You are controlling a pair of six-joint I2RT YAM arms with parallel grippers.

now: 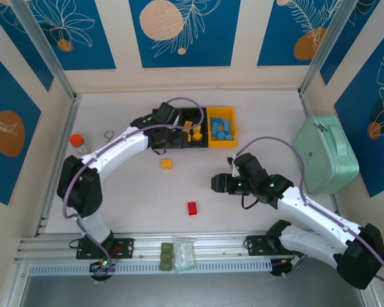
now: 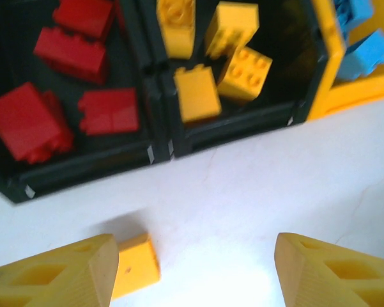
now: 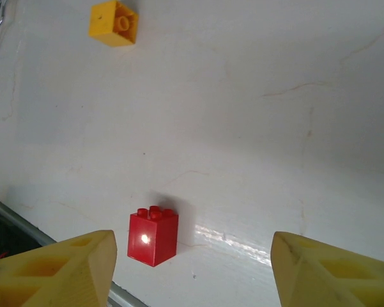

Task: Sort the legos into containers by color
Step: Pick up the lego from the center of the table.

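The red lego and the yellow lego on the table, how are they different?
The red lego is red; the yellow lego is yellow. The red lego lies farther from the containers than the yellow lego. Both sit loose on the table, unsorted.

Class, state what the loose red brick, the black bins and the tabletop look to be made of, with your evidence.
Red brick: likely hard moulded plastic, glossy; a bright glint on its face, crisp studs. Black bins: probably plastic too, duller, with thin straight walls. Tabletop: smooth white, semi-gloss, reflecting light, with faint hairline marks; laminate or painted board, unclear.
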